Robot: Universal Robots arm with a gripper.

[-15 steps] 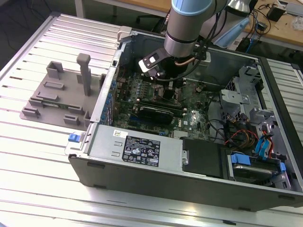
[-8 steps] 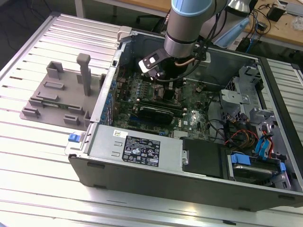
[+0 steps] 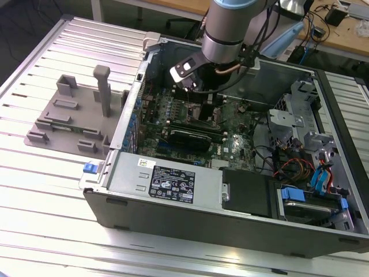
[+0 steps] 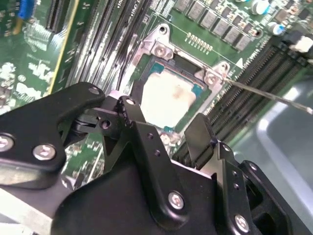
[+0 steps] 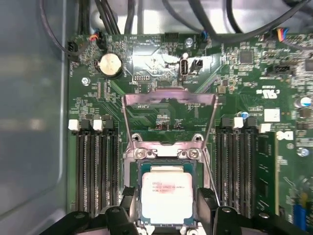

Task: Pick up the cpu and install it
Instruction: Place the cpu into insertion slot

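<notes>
Gripper [image 5: 167, 199]: mine, down inside the open computer case [image 3: 173, 186], toward its far wall, over the motherboard [image 5: 244, 88].
Fingers [image 5: 131, 201]: narrow, open outside the cpu's [image 5: 166, 193] two opposite edges.
Cpu: flat in the socket [image 5: 133, 166], silver top up, between memory slots [image 5: 95, 171].
Load plate [image 5: 168, 99]: raised open.

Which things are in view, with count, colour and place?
table: one, ribbed silver, under everything.
fixture: one, grey, on the table.
computer case: one, dark grey, open, on the table.
power supply: one, silver, inside the case.
motherboard: one, green, inside the case.
cpu: one, silver, at the open socket.
load plate: one, silver, swung open beside the cpu.
memory slots: two banks, black, flanking the socket.
coin battery: one, silver, on the motherboard.
robot arm: one, grey, reaching into the case.
gripper: one, black, over the cpu.
</notes>
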